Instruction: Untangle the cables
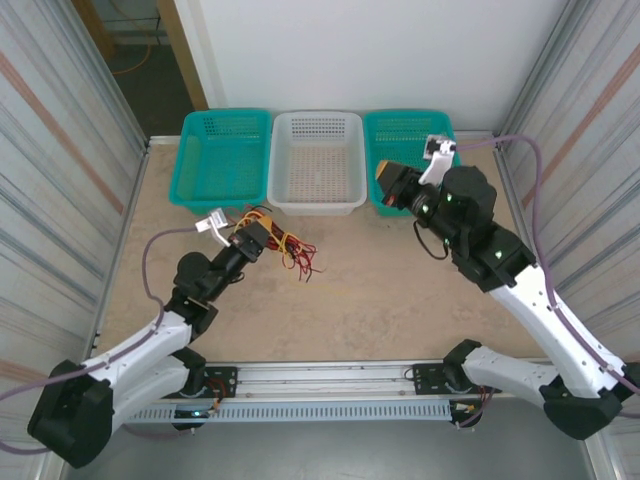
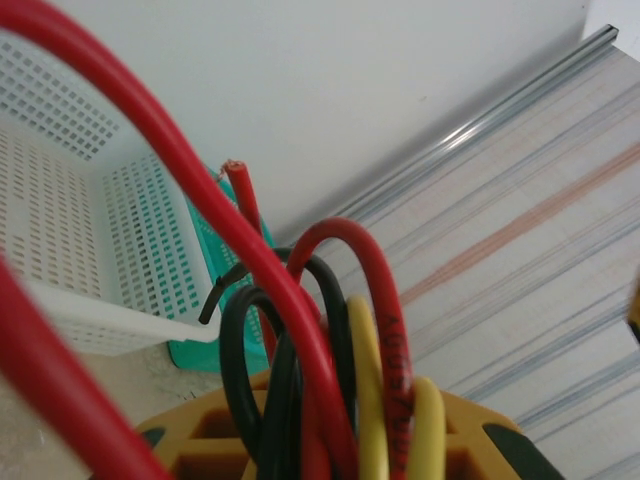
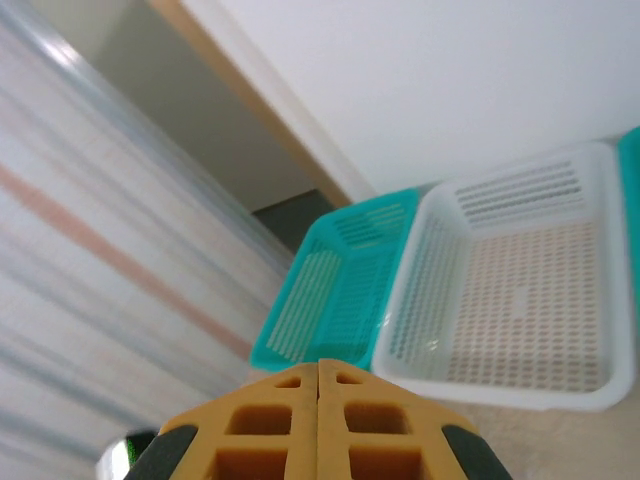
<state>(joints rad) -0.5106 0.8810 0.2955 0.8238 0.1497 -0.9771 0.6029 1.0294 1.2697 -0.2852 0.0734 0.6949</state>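
Cables [image 2: 388,335] in left end effector [image 1: 256,238]; white basket [image 1: 317,170] between teal baskets [image 1: 222,160].

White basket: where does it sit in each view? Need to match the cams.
Top external: white basket at top centre, against the white wall.
Left wrist: on the left, behind the red loops of the cables.
Right wrist: right half, above the right pincer.
Shared landmark: the white wall behind the basket.
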